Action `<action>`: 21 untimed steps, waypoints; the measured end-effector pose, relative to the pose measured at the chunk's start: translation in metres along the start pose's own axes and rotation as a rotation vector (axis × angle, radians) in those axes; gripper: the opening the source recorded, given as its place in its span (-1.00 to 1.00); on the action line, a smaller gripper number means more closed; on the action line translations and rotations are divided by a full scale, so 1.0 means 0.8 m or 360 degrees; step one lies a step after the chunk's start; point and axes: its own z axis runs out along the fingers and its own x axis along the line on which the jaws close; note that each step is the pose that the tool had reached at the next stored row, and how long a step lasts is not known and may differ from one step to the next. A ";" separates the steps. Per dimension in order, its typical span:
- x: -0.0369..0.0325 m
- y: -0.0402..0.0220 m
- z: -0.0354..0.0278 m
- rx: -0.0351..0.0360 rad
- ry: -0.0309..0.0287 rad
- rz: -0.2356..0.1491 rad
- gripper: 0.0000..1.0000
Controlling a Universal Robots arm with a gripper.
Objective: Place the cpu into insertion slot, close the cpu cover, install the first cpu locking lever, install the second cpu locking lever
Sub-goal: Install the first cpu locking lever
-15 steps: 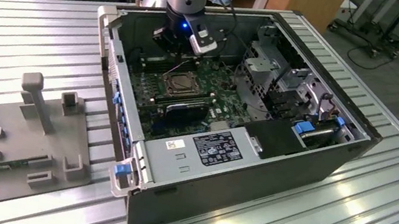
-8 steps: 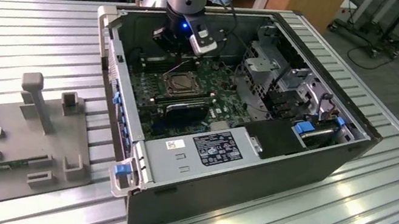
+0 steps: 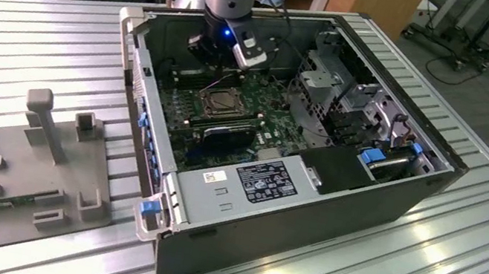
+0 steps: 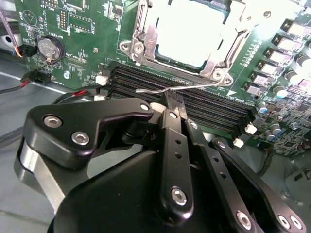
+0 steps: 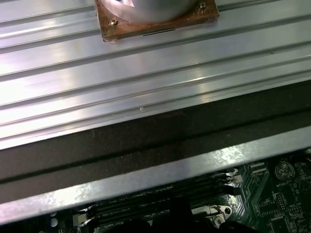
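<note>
Second wrist view: the hand is closed, holding nothing, at the thin wire lever so it can latch the cover already lying over the cpu. Exterior view puts the slot at the hand's six o'clock.

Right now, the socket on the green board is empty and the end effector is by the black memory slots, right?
Not empty: in the second wrist view the pale cpu lies in the insertion slot. The end effector is by the black memory slots on the green board, as you said.
</note>
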 end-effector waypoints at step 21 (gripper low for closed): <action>-0.0008 -0.0048 0.0026 -0.0029 0.00058 0.0004 -0.79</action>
